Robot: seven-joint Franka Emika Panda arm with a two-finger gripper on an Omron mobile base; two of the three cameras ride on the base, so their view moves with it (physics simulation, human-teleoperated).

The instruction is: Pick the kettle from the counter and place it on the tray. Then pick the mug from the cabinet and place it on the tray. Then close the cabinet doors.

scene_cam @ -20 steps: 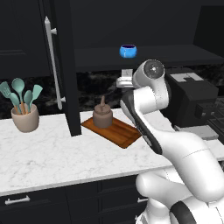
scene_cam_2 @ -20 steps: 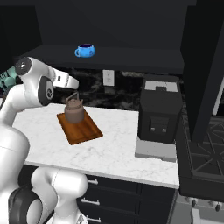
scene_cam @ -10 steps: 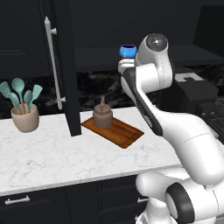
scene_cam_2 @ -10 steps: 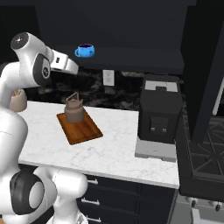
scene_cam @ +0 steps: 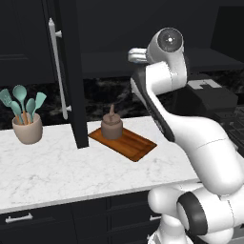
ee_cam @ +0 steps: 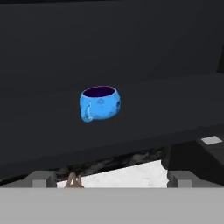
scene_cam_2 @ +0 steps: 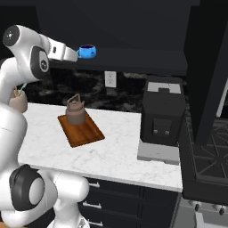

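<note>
Hand view is looking straight into the dark, nearly black upper wall cabinet (ee_cam: 131,52), where the small bright blue mug (ee_cam: 99,103) with a dark inside is standing upright on the inner shelf, its small handle turning to the left in this view. The two-finger gripper (ee_cam: 111,179) is staying spread wide, with nothing between its fingertips (ee_cam: 40,179), and it is not touching the mug. In the right base view the white arm is reaching up and the hand is pointing at the mug (scene_cam_2: 87,51). Below, the small squat brown-grey kettle (scene_cam_2: 75,111) is sitting on the flat reddish-brown wooden tray (scene_cam_2: 87,133), which is lying on the white marble-look counter (scene_cam_2: 120,151). In the left base view one tall black cabinet door (scene_cam: 71,71) is standing open, beside a beige utensil pot (scene_cam: 27,128).
</note>
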